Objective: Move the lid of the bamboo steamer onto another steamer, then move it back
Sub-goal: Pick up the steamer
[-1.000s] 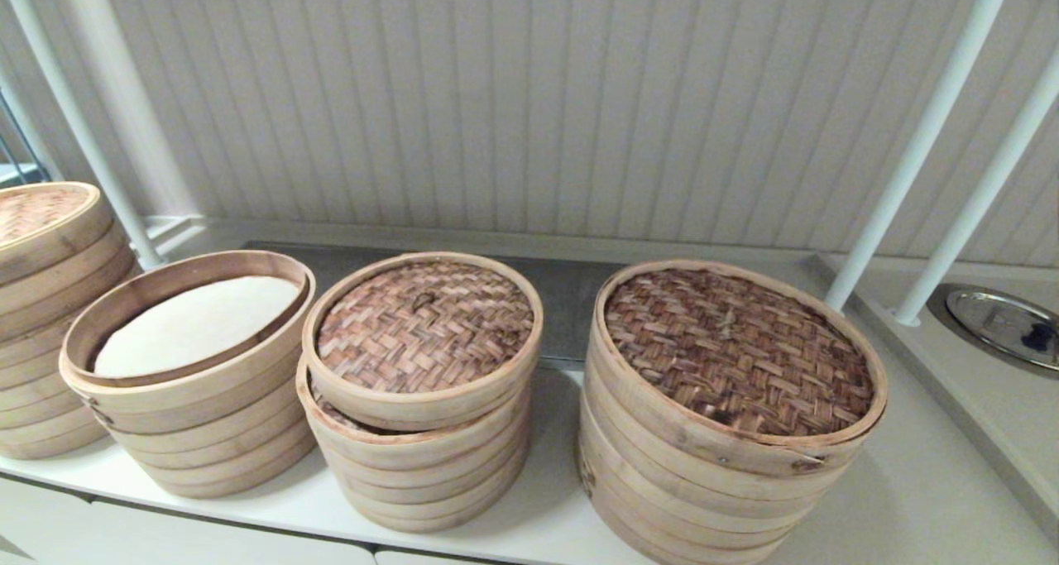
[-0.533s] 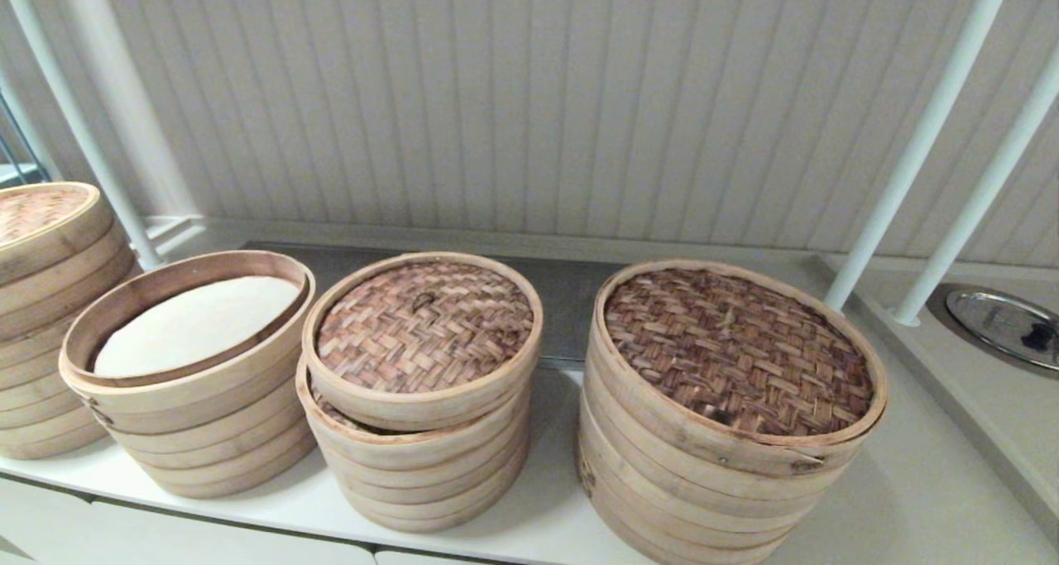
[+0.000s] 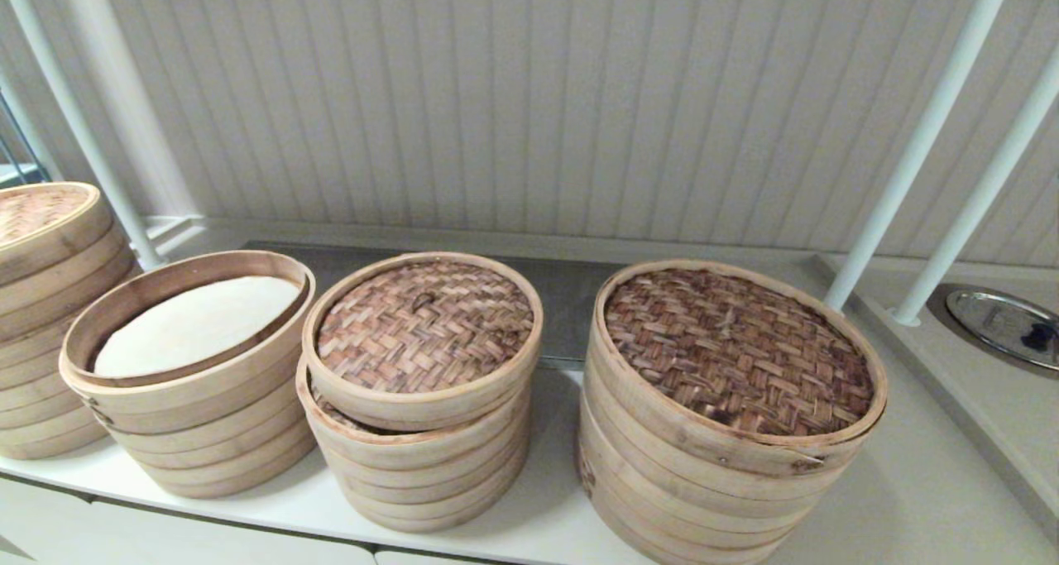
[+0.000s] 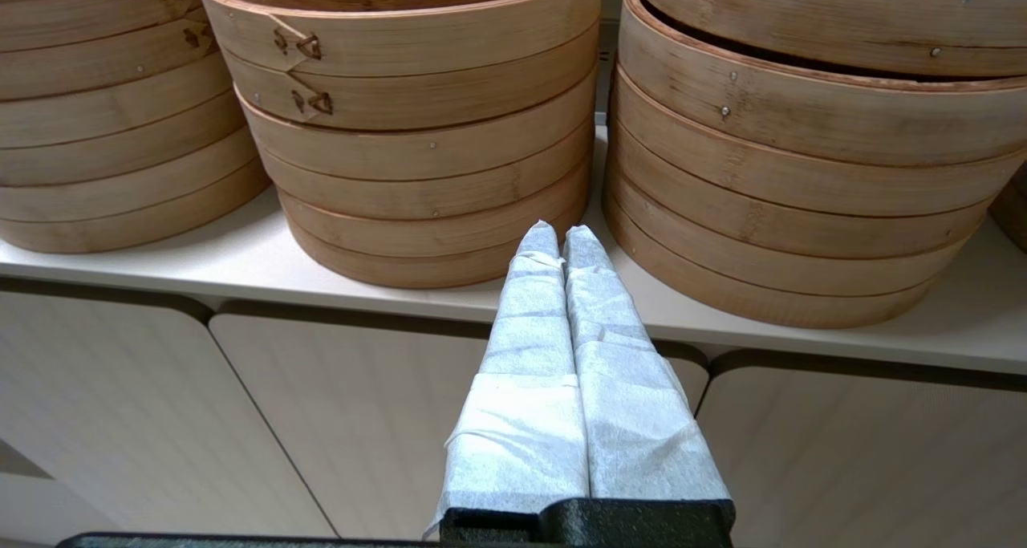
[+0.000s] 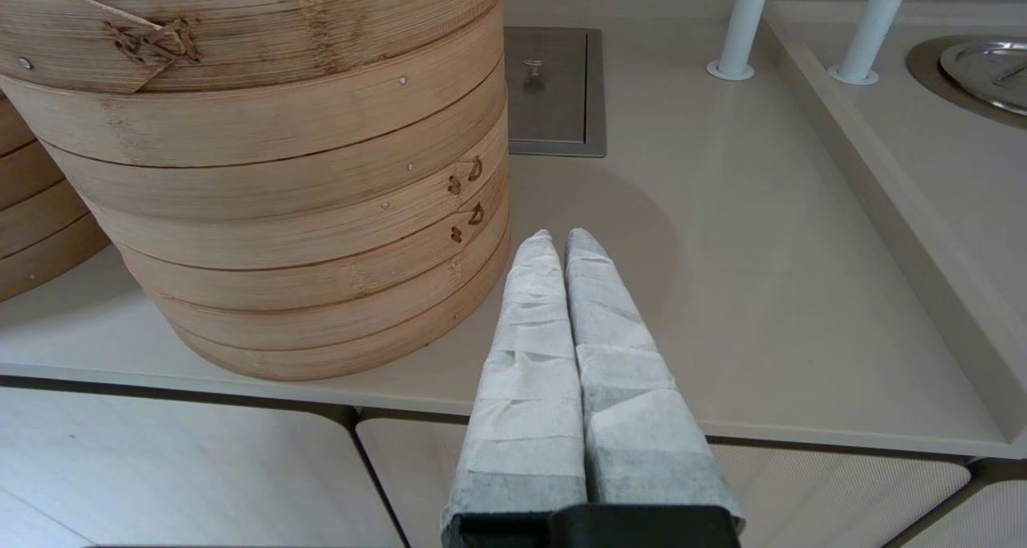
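The bamboo steamer lid (image 3: 422, 325), tan herringbone weave with a small dark loop handle, lies slightly askew on top of the smallest steamer (image 3: 414, 466). A sliver of that steamer's reddish-brown woven top (image 3: 335, 420) shows under the lid's front left edge. In the left wrist view the lid's pale rim (image 4: 842, 18) overhangs the stack (image 4: 802, 195). My left gripper (image 4: 559, 235) is shut and empty, low in front of the counter edge, facing the gap between two steamers. My right gripper (image 5: 559, 239) is shut and empty, at the counter's front beside the widest steamer (image 5: 265, 171). Neither gripper appears in the head view.
A lidless steamer with a white liner (image 3: 194, 325) stands left of the smallest one, and another lidded stack (image 3: 41, 300) sits at the far left. The widest, dark-woven steamer (image 3: 736, 358) stands on the right. White posts (image 3: 910, 151) and a metal dish (image 3: 1001, 321) are further right.
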Available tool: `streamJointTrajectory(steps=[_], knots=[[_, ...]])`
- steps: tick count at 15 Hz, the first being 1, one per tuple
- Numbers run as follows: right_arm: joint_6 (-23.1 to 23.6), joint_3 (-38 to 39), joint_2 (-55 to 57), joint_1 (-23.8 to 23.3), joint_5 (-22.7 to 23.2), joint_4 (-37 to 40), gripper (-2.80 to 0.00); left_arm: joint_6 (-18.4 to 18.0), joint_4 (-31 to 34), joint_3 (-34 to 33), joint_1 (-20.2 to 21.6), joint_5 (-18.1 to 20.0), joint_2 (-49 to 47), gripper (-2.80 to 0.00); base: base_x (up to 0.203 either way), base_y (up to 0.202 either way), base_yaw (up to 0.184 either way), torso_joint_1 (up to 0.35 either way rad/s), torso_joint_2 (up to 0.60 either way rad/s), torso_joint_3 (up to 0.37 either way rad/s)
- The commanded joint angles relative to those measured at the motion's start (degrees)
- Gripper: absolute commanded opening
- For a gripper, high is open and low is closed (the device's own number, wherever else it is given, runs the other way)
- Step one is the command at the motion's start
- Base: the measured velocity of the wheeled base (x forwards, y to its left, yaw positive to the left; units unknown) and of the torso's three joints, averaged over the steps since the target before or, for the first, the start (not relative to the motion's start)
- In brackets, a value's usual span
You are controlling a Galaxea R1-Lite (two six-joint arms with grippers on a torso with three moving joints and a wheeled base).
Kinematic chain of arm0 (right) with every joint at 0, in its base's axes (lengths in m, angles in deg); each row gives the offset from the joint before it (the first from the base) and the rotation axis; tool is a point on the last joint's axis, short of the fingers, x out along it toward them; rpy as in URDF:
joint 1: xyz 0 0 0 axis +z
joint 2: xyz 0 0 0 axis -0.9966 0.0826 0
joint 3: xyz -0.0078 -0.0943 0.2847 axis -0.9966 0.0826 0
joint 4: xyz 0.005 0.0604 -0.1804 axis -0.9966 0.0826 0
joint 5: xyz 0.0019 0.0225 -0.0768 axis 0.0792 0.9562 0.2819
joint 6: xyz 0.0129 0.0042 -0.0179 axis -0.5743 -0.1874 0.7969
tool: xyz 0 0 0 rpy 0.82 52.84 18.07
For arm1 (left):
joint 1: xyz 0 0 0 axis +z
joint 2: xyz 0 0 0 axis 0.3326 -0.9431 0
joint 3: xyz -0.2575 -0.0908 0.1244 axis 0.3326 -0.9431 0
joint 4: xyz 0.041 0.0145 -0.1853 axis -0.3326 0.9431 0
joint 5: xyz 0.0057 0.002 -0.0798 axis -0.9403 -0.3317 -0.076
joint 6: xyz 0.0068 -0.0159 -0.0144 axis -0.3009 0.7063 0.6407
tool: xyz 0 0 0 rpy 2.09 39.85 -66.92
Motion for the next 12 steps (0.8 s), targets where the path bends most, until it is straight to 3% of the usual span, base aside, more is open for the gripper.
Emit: streamJointTrajectory(steps=[1,7,12], knots=[[0.0,0.1,0.1,0.0,0.0,0.0,-2.8,0.0,-0.1,-0.1,0.0,0.0,0.2,-2.8,0.0,0.0,0.0,0.0,0.0,0.0],[0.0,0.2,0.1,0.0,0.0,0.0,-2.8,-1.8,-4.4,1.2,0.0,0.1,-1.5,-2.8,0.0,0.0,0.0,0.0,0.0,0.0],[0.0,0.1,0.1,0.0,0.0,0.0,-2.8,-0.9,-7.4,18.1,-0.1,0.4,-21.7,-2.8,0.0,0.0,0.0,0.0,0.0,0.0]])
